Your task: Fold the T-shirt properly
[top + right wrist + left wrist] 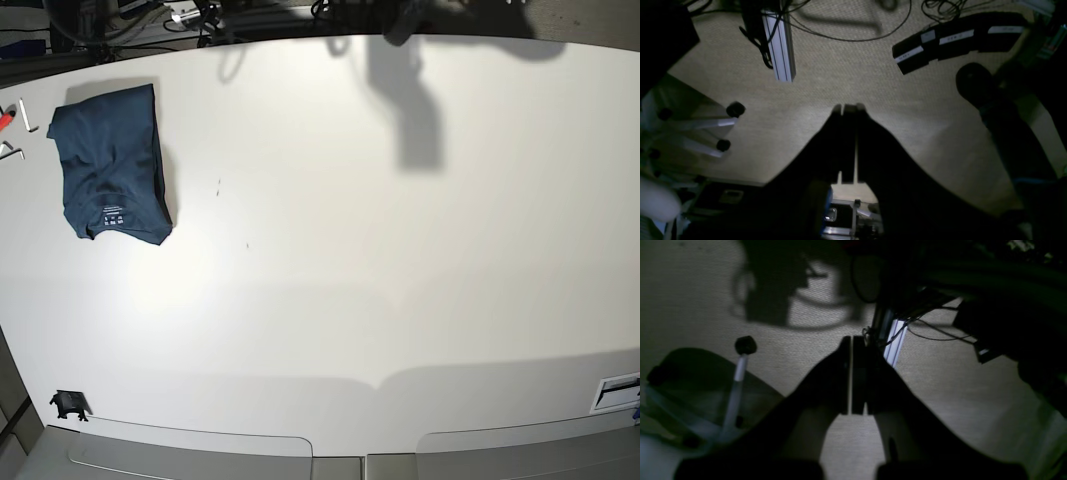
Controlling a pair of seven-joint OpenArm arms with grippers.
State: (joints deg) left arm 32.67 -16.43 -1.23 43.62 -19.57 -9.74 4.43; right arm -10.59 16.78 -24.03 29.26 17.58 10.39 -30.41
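Shirt folded at the table's corner, both claws closed and empty

One shirt [112, 165] lies on the white table [400, 280], in the far left corner of the base view. It is dark teal-blue and folded into a compact upright rectangle. Its one small white label faces up near the nearer edge; the print on it is too small to read. Just left of the shirt, at the table's edge, lie a red item [5, 117] and two small white pieces [14, 150], too small to identify. Two tiny dark specks mark the table to the right of the shirt. A small black clip [68, 405] sits at the near left corner, and a white sticker [616, 391] with dark lines at the near right edge; its writing cannot be read. No arm shows in the base view, only shadows on the far part of the table.

The left claw [851, 373] is pressed together with only a hairline of light between its fingers, holding nothing, above beige carpet [706, 290]. The right claw [849, 140] is likewise closed and empty over carpet. In the right wrist view, one aluminium rail [781, 46] and loose black cables [846, 36] lie on the floor. Several black boxes [957, 38] sit side by side, with white labels; the text is blurred and unreadable.
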